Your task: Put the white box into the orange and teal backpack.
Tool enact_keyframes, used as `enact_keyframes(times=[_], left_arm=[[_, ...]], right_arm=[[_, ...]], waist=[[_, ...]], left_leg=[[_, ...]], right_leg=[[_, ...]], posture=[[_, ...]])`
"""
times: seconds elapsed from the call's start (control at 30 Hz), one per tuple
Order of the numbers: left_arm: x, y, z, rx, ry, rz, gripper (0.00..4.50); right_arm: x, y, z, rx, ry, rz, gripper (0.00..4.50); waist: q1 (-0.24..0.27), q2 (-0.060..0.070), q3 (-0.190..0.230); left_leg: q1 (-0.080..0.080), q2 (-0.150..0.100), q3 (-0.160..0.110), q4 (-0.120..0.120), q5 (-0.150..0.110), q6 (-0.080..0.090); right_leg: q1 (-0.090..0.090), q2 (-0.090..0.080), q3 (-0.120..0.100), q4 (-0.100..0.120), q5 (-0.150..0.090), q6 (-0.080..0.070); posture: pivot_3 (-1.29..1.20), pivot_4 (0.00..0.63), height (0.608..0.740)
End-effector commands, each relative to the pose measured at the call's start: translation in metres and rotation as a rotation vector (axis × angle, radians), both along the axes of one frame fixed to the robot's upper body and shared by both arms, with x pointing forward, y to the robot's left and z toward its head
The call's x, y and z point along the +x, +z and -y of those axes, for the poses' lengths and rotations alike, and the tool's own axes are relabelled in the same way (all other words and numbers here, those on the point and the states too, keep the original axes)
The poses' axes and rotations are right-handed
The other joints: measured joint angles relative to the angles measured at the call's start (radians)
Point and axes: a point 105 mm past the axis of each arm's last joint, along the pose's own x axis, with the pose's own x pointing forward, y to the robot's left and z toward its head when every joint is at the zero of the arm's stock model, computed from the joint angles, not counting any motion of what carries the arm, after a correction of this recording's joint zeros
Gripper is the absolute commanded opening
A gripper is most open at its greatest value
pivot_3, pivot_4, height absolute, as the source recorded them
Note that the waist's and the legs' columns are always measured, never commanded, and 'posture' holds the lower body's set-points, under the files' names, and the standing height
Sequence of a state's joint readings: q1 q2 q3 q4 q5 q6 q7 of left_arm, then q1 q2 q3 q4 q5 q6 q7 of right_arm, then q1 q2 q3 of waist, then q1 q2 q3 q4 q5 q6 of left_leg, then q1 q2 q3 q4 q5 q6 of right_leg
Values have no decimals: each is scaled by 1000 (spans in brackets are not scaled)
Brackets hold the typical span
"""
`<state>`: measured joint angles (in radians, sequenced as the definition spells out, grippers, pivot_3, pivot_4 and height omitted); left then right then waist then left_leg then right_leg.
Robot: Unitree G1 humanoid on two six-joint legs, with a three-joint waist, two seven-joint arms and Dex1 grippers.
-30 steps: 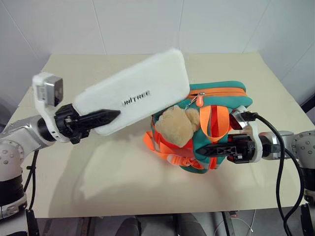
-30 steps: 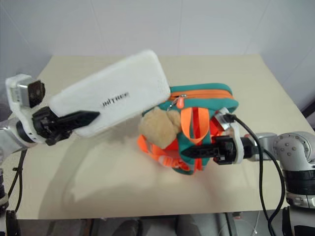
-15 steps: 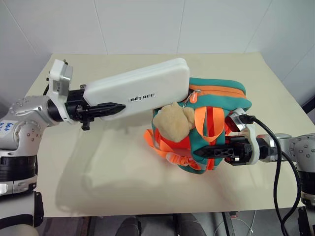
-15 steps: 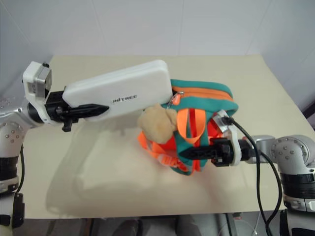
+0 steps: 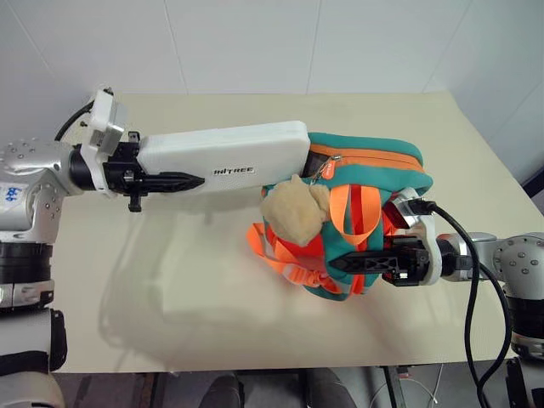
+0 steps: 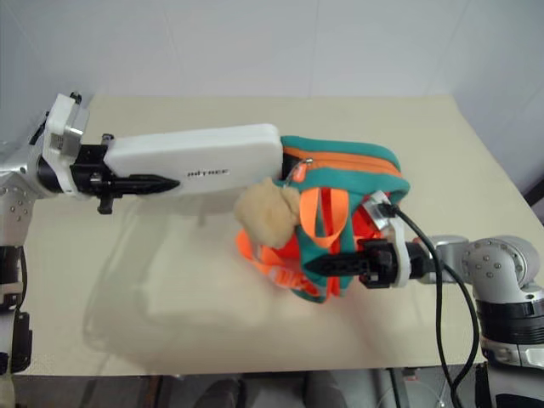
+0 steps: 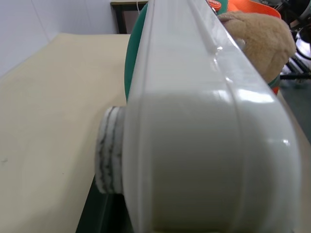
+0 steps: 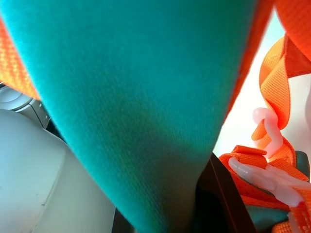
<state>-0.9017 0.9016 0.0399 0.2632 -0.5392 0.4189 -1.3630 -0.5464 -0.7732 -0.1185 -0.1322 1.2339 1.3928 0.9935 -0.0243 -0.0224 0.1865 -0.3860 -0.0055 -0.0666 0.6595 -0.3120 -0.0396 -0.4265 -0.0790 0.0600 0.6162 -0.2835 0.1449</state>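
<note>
Since a second ago my left arm has rolled the white box [image 5: 223, 156], so the case that was tilted steeply with its broad face toward the camera now lies nearly level, edge-on, its far end at the mouth of the bag. At the left of the frame my left gripper [image 5: 166, 180] pinches the near end of the box, one black finger lying along its lower face by the "UNITREE" lettering; I hold it by the end so the whole free length can slide in ahead of my hand. In the middle of the frame the box's rounded tip meets the teal rim of the orange and teal backpack [image 5: 365, 166], just above the tan plush toy [image 5: 293, 206] hanging from the zipper; I cannot tell whether the tip is inside the opening yet. At the right, my right gripper [image 5: 357, 263] is pressed together on the teal fabric at the bag's lower front, which I judge keeps the bag from sliding across the beige table [image 5: 170, 280] when the box pushes in. The box is not yet in the bag.
</note>
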Motion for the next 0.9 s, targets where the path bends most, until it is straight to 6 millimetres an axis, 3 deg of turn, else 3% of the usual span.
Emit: enact_keyframes(times=[0.03,0.3,0.6,0.67,0.9], left_arm=[[8,2,6,78,-4,22,1248],[15,10,29,225,-118,56,1248],[27,-4,2,404,-51,67,1248],[30,-7,7,405,-67,67,1248],[30,-4,63,295,-227,63,1248]], right_arm=[[-2,6,-5,17,28,27,543],[-1,7,-7,23,34,31,543],[-3,4,-5,28,19,30,543],[-3,4,-5,28,15,31,543],[-2,3,-8,33,11,40,543]], waist=[[0,0,0],[1,0,0],[-4,-1,0],[-3,-1,0],[12,-1,0]], left_leg=[[0,0,0,0,0,0],[0,0,0,3,0,1],[0,0,0,3,0,2],[0,0,0,3,0,2],[-1,0,-1,5,0,2]], right_leg=[[0,0,0,0,0,0],[0,0,0,3,0,0],[0,0,0,4,0,0],[0,1,0,4,0,0],[0,0,0,4,0,1]], posture=[[0,150,740],[0,150,740],[0,150,740],[0,150,740],[0,150,740]])
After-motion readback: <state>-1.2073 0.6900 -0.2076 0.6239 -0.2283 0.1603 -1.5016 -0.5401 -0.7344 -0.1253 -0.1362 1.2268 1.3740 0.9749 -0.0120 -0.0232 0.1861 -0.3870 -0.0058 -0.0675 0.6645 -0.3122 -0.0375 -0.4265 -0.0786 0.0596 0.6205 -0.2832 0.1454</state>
